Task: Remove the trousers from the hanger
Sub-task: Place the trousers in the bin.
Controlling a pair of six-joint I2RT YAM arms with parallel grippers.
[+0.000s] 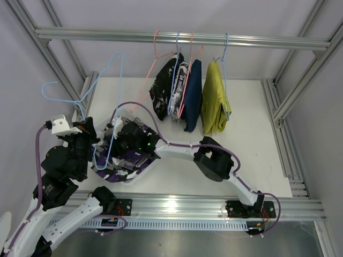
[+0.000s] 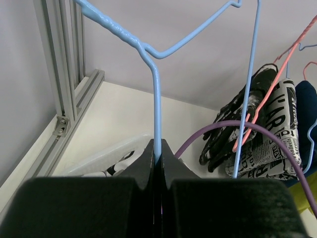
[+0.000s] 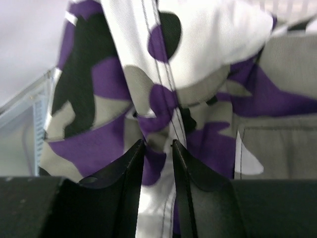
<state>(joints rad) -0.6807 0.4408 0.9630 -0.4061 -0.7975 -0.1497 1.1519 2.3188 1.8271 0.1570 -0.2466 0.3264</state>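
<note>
At the wrists, not overhead: left jaws tight on blue hanger point(image 2: 156, 109), right jaws tight on purple-patterned trousers point(image 3: 163, 94).

White tabletop point(image 1: 252, 134); aluminium rail point(image 1: 107, 35) across top; frame posts point(image 1: 308, 75) at sides.

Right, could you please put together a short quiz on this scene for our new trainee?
1. True or false: the left pincer is shut on the light blue hanger.
2. The right pincer grips: A) a shirt; B) the purple patterned trousers; C) nothing.
3. How many pairs hang from the rail?

Key: 1 true. 2 B. 3 four: the black speckled pair, the white printed pair, the navy pair and the yellow pair.
</note>
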